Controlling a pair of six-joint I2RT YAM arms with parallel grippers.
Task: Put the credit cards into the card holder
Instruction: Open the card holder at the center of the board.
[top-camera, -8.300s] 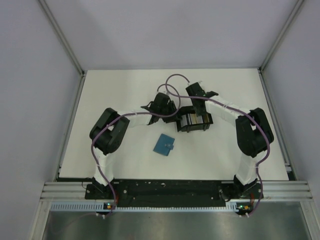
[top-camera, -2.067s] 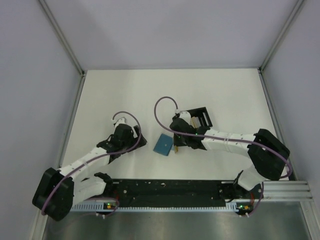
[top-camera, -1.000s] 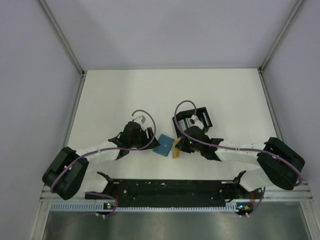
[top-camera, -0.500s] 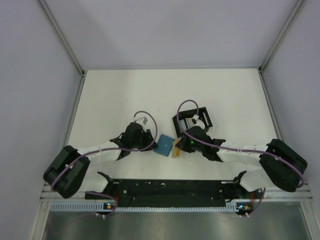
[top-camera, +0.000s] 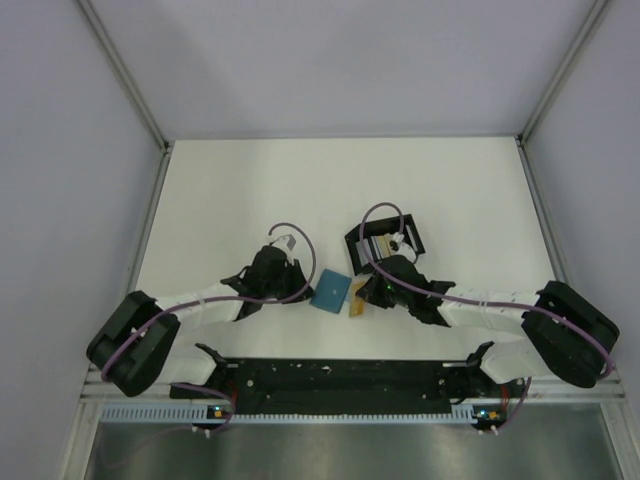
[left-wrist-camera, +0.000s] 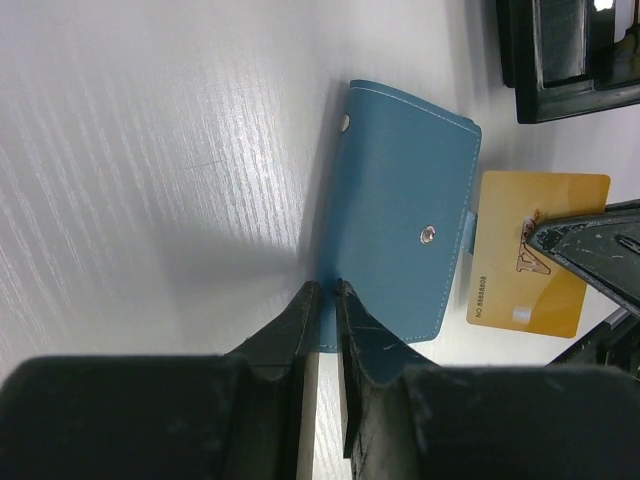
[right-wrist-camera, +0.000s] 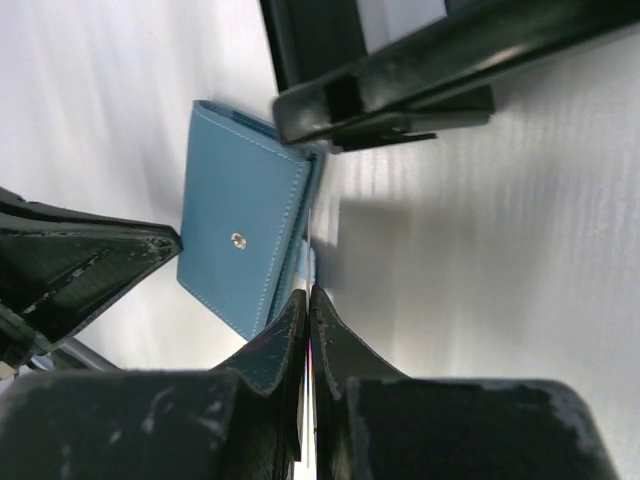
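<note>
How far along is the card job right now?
Nothing looks done: the card holder is closed. The right gripper holds an orange card beside it; the left gripper pinches its edge. Opening, inserting, and the cards in the black tray remain.

The teal-blue card holder (left-wrist-camera: 400, 255) is lying flat and folded shut, its snap stud facing up (a second stud is showing near one corner). An orange-yellow credit card (left-wrist-camera: 530, 265) is held by the right gripper just beside its strap edge, printed face showing.
</note>
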